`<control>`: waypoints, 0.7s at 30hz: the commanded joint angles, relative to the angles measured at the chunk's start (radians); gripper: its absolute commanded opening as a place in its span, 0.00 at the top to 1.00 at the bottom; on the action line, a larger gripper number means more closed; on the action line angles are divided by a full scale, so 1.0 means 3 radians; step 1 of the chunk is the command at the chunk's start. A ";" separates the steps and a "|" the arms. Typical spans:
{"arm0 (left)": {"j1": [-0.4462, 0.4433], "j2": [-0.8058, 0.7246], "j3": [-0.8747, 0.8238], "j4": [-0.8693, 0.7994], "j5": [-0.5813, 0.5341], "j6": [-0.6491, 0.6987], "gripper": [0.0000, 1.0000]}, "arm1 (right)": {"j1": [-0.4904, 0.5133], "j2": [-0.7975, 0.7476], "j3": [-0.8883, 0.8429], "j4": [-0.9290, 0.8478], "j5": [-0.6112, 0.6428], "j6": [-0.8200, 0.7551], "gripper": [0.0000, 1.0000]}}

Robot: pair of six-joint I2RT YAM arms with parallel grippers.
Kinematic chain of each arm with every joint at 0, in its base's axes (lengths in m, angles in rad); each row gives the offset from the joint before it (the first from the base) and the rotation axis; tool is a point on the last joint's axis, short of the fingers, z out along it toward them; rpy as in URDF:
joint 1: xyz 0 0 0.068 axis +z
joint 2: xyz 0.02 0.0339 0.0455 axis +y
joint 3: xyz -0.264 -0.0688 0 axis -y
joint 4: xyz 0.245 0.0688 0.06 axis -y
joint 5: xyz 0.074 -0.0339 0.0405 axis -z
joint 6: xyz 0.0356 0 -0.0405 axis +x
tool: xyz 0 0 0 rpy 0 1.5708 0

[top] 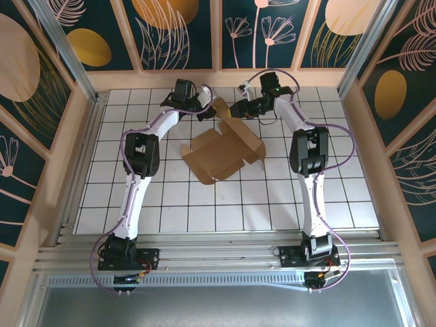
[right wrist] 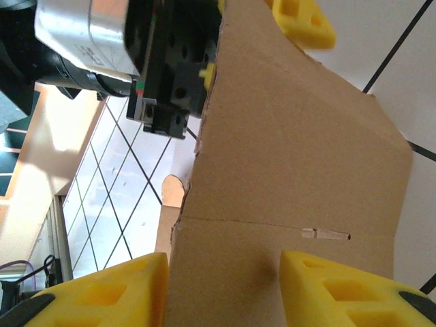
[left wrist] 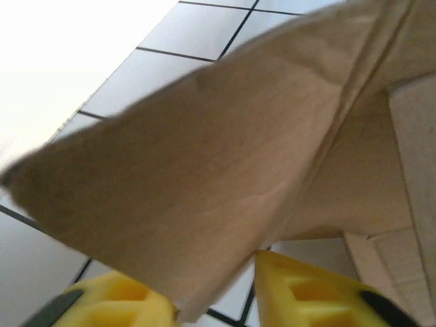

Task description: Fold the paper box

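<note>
White square tiles with dark grout lines cover the table (top: 136,204), which is walled by wood-framed panels (top: 61,41) painted dark teal with gold ovals and pale leaf outlines; ribbed aluminium rails (top: 218,248) run along the near edge. At the middle of the table, toward the far side, lies the paper box (top: 228,150), a plain brown die-cut cardboard sheet with notched flaps, part flat on the tiles and part folded up. Its far flap stands raised between the two arms. In the right wrist view the card (right wrist: 293,157) shows a straight crease and a short cut slot. The left gripper (top: 206,113) reaches the raised flap from the left, its yellow fingers (left wrist: 306,293) straddling the flap's lower edge (left wrist: 204,170); whether they pinch it cannot be told. The right gripper (top: 235,109) meets the flap from the right, with card filling the gap between its yellow fingers (right wrist: 354,293); whether it clamps the card is unclear.
</note>
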 commanded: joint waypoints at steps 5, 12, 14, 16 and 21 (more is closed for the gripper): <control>-0.0062 -0.0190 -0.0149 0.0131 -0.0001 -0.0404 1.00 | 0.0041 -0.0191 -0.0067 -0.0080 0.0091 -0.0013 0.53; -0.0074 -0.0421 -0.0279 0.0250 0.0318 -0.1307 1.00 | 0.0051 -0.0263 -0.0210 0.0074 0.0115 0.0062 0.53; -0.0074 -0.0442 -0.0284 0.0145 0.0252 -0.1440 1.00 | 0.0056 -0.0273 -0.0226 0.0082 0.0146 0.0070 0.53; -0.0078 -0.0472 -0.0284 0.0026 0.0142 -0.1539 1.00 | 0.0054 -0.0279 -0.0234 0.0068 0.0181 0.0066 0.53; -0.0078 -0.0542 -0.0223 -0.0346 -0.0072 -0.1560 1.00 | 0.0055 -0.0294 -0.0252 0.0055 0.0222 0.0055 0.53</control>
